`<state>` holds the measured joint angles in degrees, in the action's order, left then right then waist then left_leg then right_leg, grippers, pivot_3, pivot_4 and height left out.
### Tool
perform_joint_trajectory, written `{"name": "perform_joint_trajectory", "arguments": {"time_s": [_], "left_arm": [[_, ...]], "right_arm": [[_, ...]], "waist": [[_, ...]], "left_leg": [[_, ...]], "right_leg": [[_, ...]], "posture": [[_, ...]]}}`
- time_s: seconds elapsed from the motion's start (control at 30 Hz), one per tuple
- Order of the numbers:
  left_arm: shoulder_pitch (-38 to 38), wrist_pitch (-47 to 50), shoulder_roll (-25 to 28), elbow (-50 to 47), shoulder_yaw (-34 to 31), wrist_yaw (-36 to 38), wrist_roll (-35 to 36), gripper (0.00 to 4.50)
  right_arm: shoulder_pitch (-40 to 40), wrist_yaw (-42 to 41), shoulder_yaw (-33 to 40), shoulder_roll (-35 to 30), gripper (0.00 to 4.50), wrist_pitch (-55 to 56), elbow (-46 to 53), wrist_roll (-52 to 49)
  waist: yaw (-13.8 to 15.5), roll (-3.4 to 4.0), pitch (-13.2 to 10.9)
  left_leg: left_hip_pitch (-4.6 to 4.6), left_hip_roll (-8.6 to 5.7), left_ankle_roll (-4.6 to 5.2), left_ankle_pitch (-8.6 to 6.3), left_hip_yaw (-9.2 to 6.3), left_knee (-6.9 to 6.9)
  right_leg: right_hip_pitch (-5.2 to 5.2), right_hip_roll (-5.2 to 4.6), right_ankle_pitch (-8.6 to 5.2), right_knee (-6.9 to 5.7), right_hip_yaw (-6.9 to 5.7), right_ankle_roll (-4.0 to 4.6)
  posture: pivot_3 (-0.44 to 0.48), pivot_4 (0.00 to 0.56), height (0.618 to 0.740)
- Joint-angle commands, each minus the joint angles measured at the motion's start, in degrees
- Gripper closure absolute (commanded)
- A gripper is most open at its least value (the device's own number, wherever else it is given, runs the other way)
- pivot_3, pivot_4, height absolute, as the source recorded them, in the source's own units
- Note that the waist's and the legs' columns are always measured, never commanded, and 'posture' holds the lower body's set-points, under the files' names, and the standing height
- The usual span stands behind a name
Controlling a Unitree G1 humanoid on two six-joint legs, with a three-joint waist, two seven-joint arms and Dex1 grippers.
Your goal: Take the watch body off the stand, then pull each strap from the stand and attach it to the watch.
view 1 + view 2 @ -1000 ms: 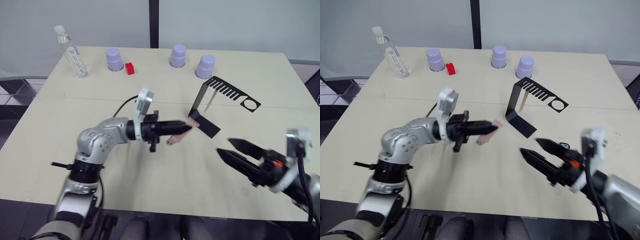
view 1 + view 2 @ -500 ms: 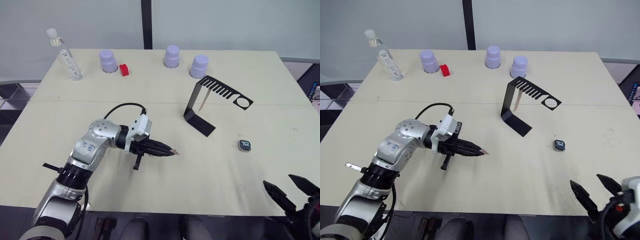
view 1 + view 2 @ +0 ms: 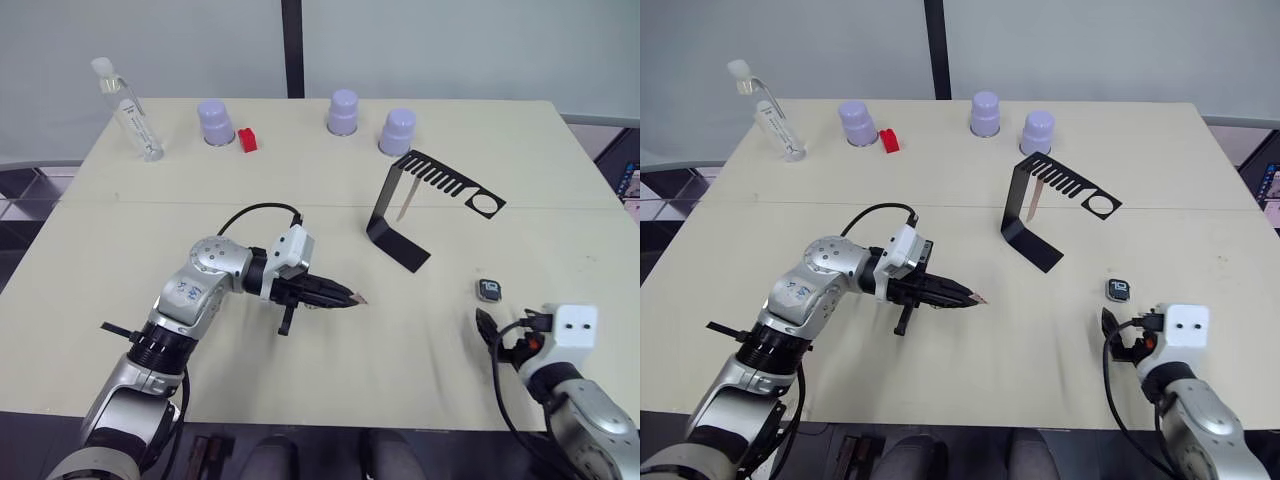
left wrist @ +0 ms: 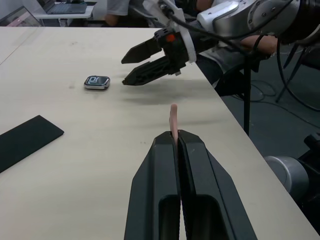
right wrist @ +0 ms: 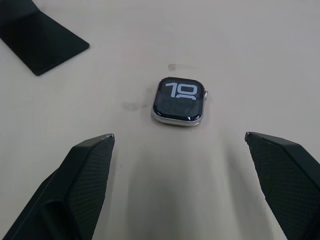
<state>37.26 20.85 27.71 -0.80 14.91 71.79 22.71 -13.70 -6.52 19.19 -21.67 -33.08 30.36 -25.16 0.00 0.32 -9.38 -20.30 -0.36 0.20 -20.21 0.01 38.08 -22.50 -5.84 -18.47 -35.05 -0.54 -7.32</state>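
Right gripper (image 5: 180, 185): near table edge, fingers spread wide, nothing between them, aimed at the watch just beyond.
Watch (image 5: 180, 100): flat on the table (image 3: 330, 190), screen up with pale digits, off the stand.
Left gripper (image 4: 175, 137): fingers pinched together on a strap (image 4: 173, 116), whose pink tip pokes out past the fingertips.
Stand (image 3: 400, 215): upright mid-table, beyond the watch; second strap (image 3: 404, 208) hangs from its comb arm.
Far edge: three purple cups (image 3: 343, 111), red block (image 3: 248, 141), clear bottle (image 3: 127, 108).
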Motion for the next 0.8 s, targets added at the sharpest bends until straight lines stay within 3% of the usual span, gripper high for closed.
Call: {"name": "perform_joint_trajectory", "arguments": {"time_s": [0.03,0.8], "left_arm": [[0.2,0.2,0.2,-2.5,-1.0,-0.4,0.4,4.50],[0.5,1.3,-0.7,-4.0,-1.1,-2.3,0.3,4.50]], "right_arm": [[2.7,2.2,-1.2,1.5,0.07,0.8,-1.6,2.8],[11.6,7.3,-0.3,8.0,0.07,-3.7,-6.8,7.2]], "waist": [[0.0,0.01,0.0],[-0.2,0.04,0.0]], "left_leg": [[0.00,0.00,0.00,0.00,0.01,0.00],[0.03,0.02,0.00,0.00,0.05,0.03]], "right_leg": [[-0.01,0.02,0.00,-0.03,-0.01,0.00],[-0.08,0.11,0.00,-0.25,-0.02,0.00]], "posture": [[0.000,0.150,0.740],[0.000,0.150,0.740]]}}
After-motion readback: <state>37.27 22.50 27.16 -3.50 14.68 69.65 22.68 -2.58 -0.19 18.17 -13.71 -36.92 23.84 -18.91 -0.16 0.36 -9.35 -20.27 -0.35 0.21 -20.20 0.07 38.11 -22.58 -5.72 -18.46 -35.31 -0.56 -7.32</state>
